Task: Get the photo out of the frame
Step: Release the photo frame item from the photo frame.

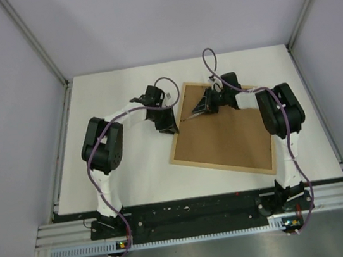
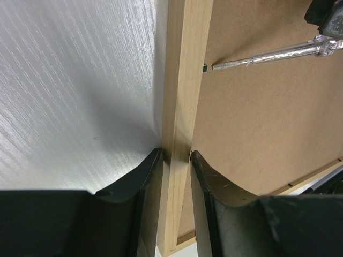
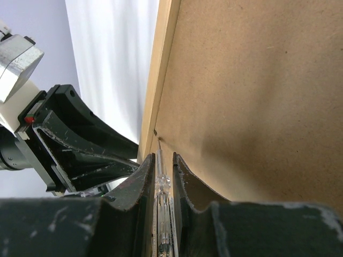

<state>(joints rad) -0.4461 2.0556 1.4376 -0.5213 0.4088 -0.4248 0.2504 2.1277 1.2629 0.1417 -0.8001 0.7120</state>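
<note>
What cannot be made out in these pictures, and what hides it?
The photo: no view shows it; the backing board covers it.
The tool handle: right wrist view, sunk in the right claw, cut by the bottom edge.
The frame rail: left wrist view, cut by the top edge.

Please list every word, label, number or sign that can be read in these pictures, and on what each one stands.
No text can be read anywhere.
The frame and the brown backing board: plain, no print.
The tool in the right hand: no marking visible.
</note>
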